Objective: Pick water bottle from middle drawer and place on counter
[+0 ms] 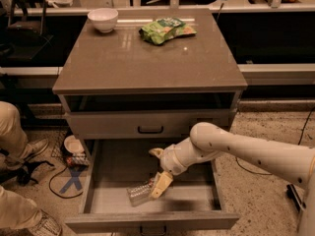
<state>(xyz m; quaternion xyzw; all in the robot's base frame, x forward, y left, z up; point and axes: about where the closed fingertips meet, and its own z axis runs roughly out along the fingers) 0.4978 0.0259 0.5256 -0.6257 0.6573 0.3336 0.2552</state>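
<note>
Colours at the open cabinet.
Glossy grey-brown counter (pixel 147 58); green snack bag (pixel 166 30); white bowl (pixel 103 19); pale grey-beige drawer (pixel 115 203), dark handle (pixel 149 228); clear ribbed bottle (pixel 139 193); cream-fingered gripper (pixel 153 173) on dark-dotted white arm (pixel 246 149), inside the drawer by the bottle.

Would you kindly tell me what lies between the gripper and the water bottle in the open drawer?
Nothing: in the camera view the gripper reaches down into the middle drawer right against the water bottle, with no gap showing.
</note>
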